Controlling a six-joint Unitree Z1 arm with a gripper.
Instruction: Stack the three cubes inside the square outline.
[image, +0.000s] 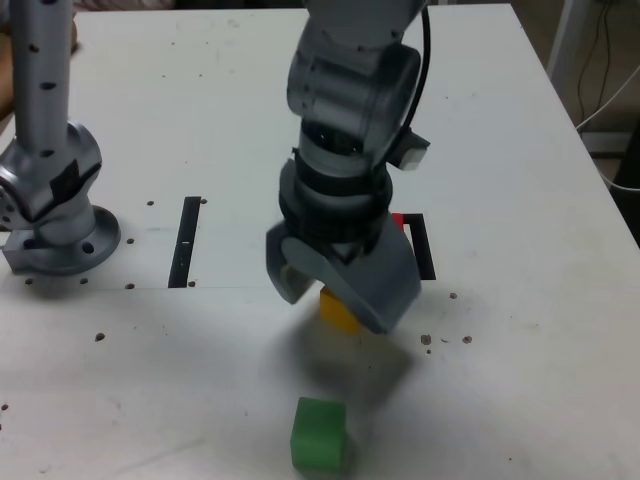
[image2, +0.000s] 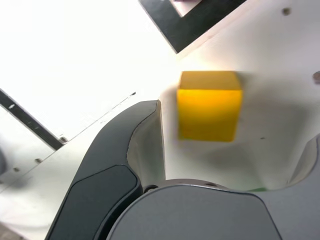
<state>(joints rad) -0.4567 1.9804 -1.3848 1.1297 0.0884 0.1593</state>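
Three cubes show: the yellow cube (image2: 209, 106) sits between the gripper (image: 335, 290)'s wide-open jaws, ungrasped, just beside the square outline (image: 424, 245); the red cube (image: 398, 220) is at that outline, the green cube (image: 319, 434) well away.

Yellow cube (image2: 209, 106) sits flat on the table, just outside the square outline (image: 424, 245), near its corner. Red cube (image: 398, 221), mostly hidden, shows only a sliver at the square outline. Green cube (image: 320, 434) sits alone, upright, well apart from the outline, toward the camera.
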